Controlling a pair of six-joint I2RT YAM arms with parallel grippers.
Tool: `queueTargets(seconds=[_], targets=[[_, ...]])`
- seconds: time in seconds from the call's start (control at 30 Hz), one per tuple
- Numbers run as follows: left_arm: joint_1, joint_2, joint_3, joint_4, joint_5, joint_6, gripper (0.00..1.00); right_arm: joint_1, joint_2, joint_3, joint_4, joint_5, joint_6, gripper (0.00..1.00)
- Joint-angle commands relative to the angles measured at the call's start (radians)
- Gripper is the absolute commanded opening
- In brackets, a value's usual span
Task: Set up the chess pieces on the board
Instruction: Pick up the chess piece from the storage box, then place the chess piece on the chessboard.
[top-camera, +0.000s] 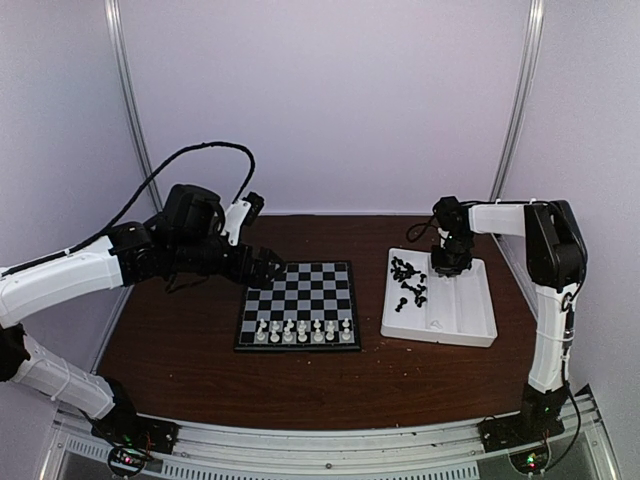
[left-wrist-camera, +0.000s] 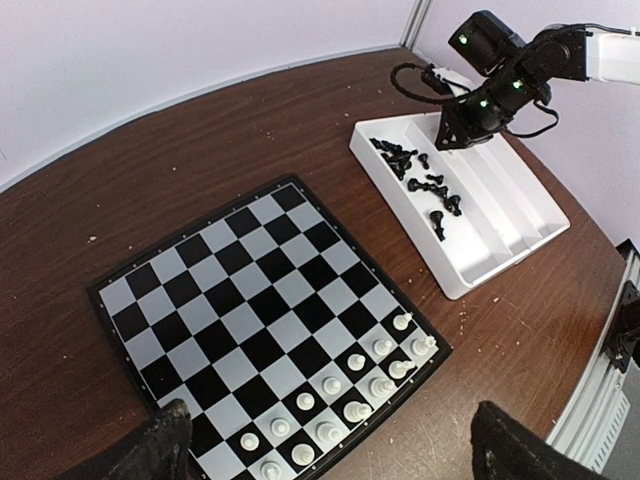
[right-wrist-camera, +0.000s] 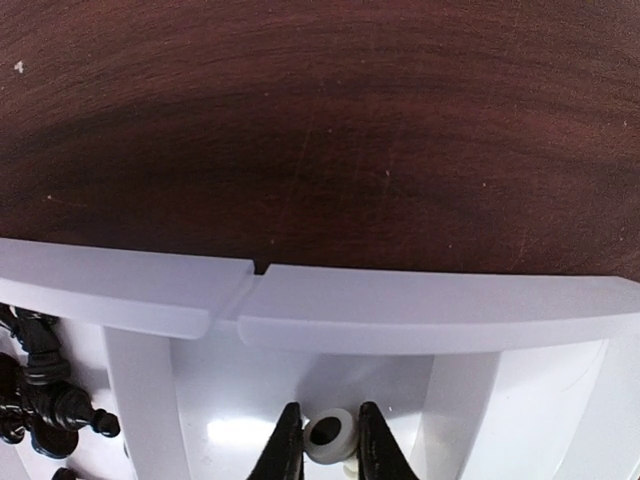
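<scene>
Dark brown wooden worktop (top-camera: 180, 350), pale walls: flat black-and-grey checkered board (top-camera: 310, 283) at centre, small white plastic chess pieces (top-camera: 303, 331) along its two near rows, black chess pieces (top-camera: 408, 272) heaped in the left compartment of a white divided tray (top-camera: 470, 322) beside it. Right hand (right-wrist-camera: 324, 412) in the next compartment, pinching a round white piece (right-wrist-camera: 325, 436); left hand (top-camera: 272, 270) spread wide at the board's far-left corner. Step looks like fetching; next the right hand opens again, still down in the tray.
</scene>
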Motion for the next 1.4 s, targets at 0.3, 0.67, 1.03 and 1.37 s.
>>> queueTargets(seconds=[0.3,0.67,1.03,1.37], targets=[[0.005,-0.001,-0.008,0.059,0.015,0.019,0.98,-0.007,-0.124,-0.039,-0.019,-0.129,0.035,0.17],[-0.003,0.089,-0.015,0.19,0.083,0.013,0.97,-0.007,-0.33,-0.236,0.093,-0.361,0.129,0.17],[-0.105,0.364,0.05,0.57,0.057,0.04,0.93,0.019,-0.57,-0.489,0.318,-0.594,0.396,0.16],[-0.194,0.604,0.129,0.894,0.019,0.191,0.86,0.109,-0.727,-0.697,0.62,-0.66,0.696,0.16]])
